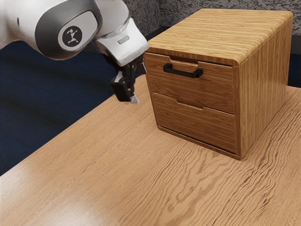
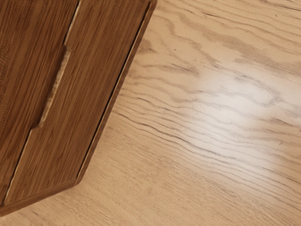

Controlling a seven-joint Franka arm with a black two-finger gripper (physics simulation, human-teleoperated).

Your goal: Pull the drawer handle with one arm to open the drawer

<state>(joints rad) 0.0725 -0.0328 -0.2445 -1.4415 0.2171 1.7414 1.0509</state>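
Note:
A wooden cabinet (image 1: 221,33) stands on the table with two drawer fronts facing the exterior view's left. The top drawer (image 1: 200,89) carries a black bar handle (image 1: 183,71) and sits flush in the cabinet. Below it is the lower drawer (image 1: 195,121), also flush. My gripper (image 1: 128,96) hangs pointing down just off the cabinet's front left corner, lower than the handle and to its left, touching nothing. In the wrist view the lower drawer front (image 2: 80,94) and its recessed notch (image 2: 54,89) lie beside the bare table top (image 2: 211,117).
The wooden table (image 1: 122,179) spreads wide in front of the cabinet. Dark blue floor (image 1: 42,108) lies beyond the table's left edge. My arm's white and grey links (image 1: 70,28) fill the upper left.

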